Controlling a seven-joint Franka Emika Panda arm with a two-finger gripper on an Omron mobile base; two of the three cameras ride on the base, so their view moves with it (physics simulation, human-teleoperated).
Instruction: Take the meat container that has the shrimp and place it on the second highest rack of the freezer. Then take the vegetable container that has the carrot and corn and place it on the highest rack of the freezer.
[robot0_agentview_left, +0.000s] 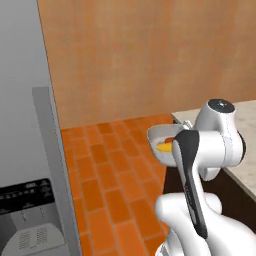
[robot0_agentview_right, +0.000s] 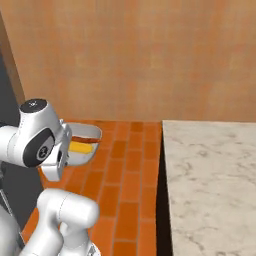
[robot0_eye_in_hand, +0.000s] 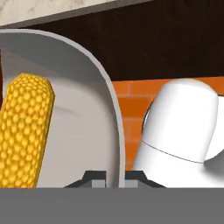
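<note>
Hand view: jaws clamp the vegetable container rim.

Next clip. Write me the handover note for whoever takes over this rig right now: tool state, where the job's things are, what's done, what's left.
Tool: shut on the rim of the vegetable container, fingertips either side of its wall.
Vegetable container: carried in the air above the tiled floor, off the counter. Corn lies inside, with an orange piece, likely the carrot, behind it.
Freezer: at the left of the left base view, dispenser panel facing us; its racks are hidden.
Done: vegetable container picked up. Whether the meat container is already placed cannot be told.
Left: bring the container to the freezer and set it on the highest rack.
</note>
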